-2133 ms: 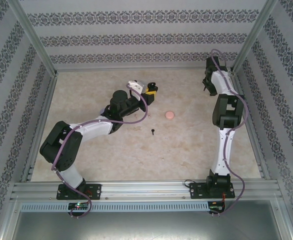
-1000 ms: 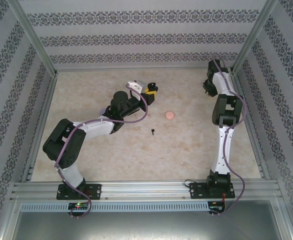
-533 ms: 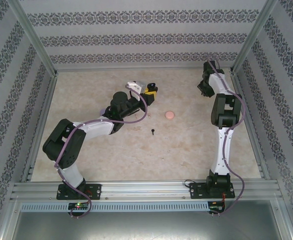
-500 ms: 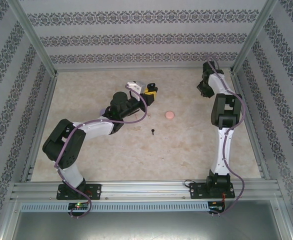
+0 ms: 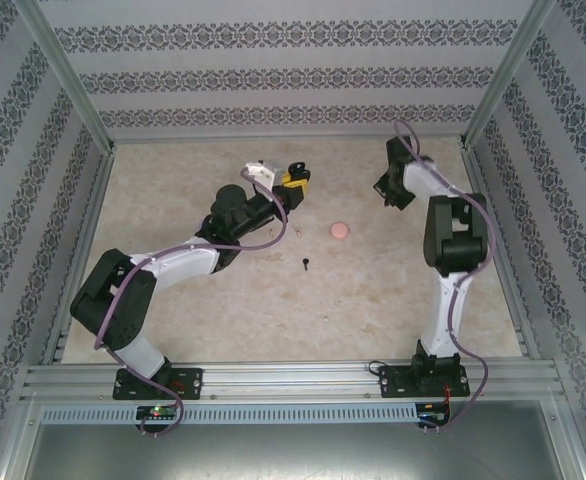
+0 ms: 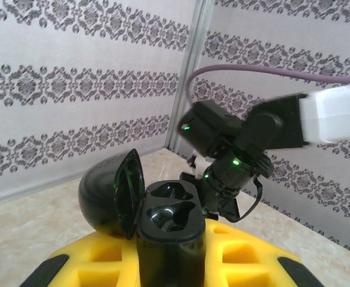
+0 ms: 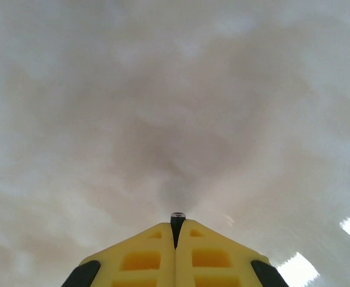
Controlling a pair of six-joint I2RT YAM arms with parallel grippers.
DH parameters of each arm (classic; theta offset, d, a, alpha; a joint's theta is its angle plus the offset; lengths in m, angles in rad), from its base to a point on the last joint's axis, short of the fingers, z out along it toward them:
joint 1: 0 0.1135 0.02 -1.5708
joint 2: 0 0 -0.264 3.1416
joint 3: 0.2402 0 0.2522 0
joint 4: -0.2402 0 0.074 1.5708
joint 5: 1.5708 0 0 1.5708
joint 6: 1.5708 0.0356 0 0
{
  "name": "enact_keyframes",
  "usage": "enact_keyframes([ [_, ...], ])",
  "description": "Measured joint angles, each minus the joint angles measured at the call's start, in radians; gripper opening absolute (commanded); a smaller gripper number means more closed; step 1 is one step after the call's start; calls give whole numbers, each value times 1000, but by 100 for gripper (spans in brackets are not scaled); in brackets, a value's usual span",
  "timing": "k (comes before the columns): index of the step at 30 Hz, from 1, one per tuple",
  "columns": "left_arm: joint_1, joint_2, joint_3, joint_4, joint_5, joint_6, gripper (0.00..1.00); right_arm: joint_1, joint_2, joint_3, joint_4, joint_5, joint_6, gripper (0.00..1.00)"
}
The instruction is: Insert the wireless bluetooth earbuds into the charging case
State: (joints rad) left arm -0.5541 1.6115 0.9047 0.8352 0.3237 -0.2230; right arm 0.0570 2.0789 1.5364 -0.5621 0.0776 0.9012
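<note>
Now left jaws grip the open, empty case (image 6: 163, 209) at 11 o'clock; right jaws at 1 o'clock pinch a dark earbud (image 7: 177, 219). Next: align its stem over 1 well.

beige marbled table (image 5: 373, 290), damask-patterned walls (image 5: 273, 80)

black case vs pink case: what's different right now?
The black case is clamped in the left gripper; the pink case lies loose on the table. The black case's lid is flipped open, wells empty; the pink case looks closed. Shared: both small, rounded.
</note>
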Motion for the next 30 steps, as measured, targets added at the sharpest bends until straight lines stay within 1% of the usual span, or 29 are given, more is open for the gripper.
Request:
enact_keyframes([
  [2,0,-58,-41,-35,-11,-3,0,51,-173,-220,-19,-15,23,5],
  [5,0,-126,-59,-64,-22,-4,0,156,-351,-387,6,-45,61,5],
  [8,0,-183,-72,-82,-35,-7,0,247,-467,-517,68,-69,106,5],
  [11,0,-223,-88,-106,-43,-10,0,309,-536,-642,114,-77,167,5],
  [14,0,-240,-98,-133,-48,-13,0,370,-560,-733,148,-85,231,5],
  [18,0,-243,-105,-158,-52,-19,0,455,-561,-781,183,-91,304,6],
  [20,0,-246,-106,-170,-56,-21,0,492,-561,-782,209,-91,334,8],
  [23,0,-252,-109,-185,-63,-22,0,531,-552,-782,244,-91,372,16],
  [25,0,-256,-111,-191,-67,-23,0,550,-534,-782,261,-92,389,23],
  [30,0,-263,-118,-198,-72,-29,0,569,-521,-783,295,-91,420,51],
])
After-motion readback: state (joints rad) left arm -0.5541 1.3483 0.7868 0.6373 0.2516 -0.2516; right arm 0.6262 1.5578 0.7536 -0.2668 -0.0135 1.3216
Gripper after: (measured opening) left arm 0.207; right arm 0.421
